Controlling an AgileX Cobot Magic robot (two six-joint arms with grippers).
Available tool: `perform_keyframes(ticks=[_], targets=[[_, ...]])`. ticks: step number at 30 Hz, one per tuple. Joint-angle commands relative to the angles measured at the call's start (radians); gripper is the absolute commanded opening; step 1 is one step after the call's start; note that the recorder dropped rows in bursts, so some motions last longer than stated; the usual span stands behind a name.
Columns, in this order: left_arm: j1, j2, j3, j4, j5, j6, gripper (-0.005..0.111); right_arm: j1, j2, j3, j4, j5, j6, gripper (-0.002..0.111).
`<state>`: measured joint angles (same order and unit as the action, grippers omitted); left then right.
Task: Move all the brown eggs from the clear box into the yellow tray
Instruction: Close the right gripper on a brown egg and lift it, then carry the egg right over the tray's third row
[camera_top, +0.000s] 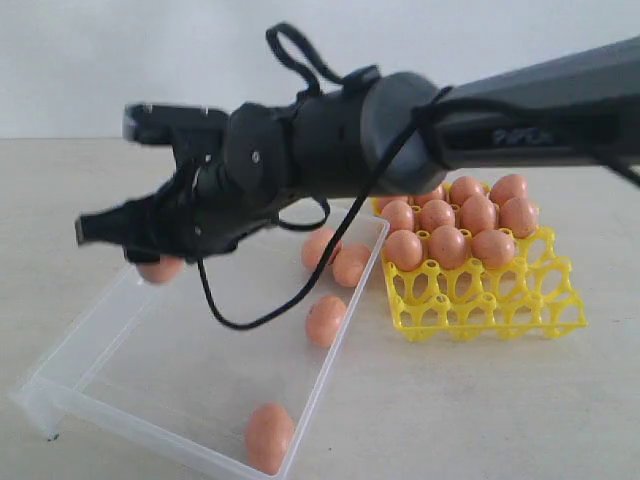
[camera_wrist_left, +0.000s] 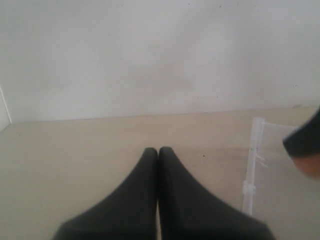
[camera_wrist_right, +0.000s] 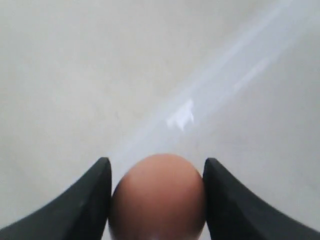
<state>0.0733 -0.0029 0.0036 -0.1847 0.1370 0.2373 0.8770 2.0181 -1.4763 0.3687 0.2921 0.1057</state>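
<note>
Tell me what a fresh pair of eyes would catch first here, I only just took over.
The black right arm stretching across the exterior view dominates, its gripper closed on a brown egg by the clear box's left rim. Next comes the yellow tray on the right, its back rows filled with eggs. Four loose eggs lie in the box.

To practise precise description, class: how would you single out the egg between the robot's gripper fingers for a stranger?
Find the clear box left of the yellow tray. At its far left edge is one brown egg. Unlike the loose eggs, the right gripper pinches it.
</note>
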Motion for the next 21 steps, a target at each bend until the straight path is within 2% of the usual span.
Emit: perform_keyframes(ticks=[1,3,6,10,15,18,21], targets=[[-0.001,0.003,-0.004,-0.045,0.101,-0.01,-0.004,-0.032,-0.071,-0.003,0.001,-0.139,0.051,0.0],[-0.001,0.003,-0.004,-0.047,0.167,-0.01,-0.004,-0.046,-0.083,-0.003,0.004,-0.159,0.119,0.0],[-0.001,0.003,-0.004,-0.055,0.156,-0.01,-0.004,-0.047,-0.103,-0.001,0.004,-0.208,0.156,0.0],[-0.001,0.003,-0.004,-0.055,0.156,-0.01,-0.004,0.003,-0.136,-0.001,-0.002,-0.374,0.153,0.0],[-0.001,0.003,-0.004,-0.062,0.156,-0.01,-0.004,0.074,-0.151,-0.001,0.127,-0.658,0.264,0.0],[-0.001,0.003,-0.004,-0.066,0.156,-0.01,-0.004,0.101,-0.151,-0.001,0.263,-0.776,0.256,0.0],[-0.001,0.003,-0.004,-0.066,0.156,-0.01,-0.004,0.112,-0.151,-0.001,0.319,-0.9,0.265,0.0]])
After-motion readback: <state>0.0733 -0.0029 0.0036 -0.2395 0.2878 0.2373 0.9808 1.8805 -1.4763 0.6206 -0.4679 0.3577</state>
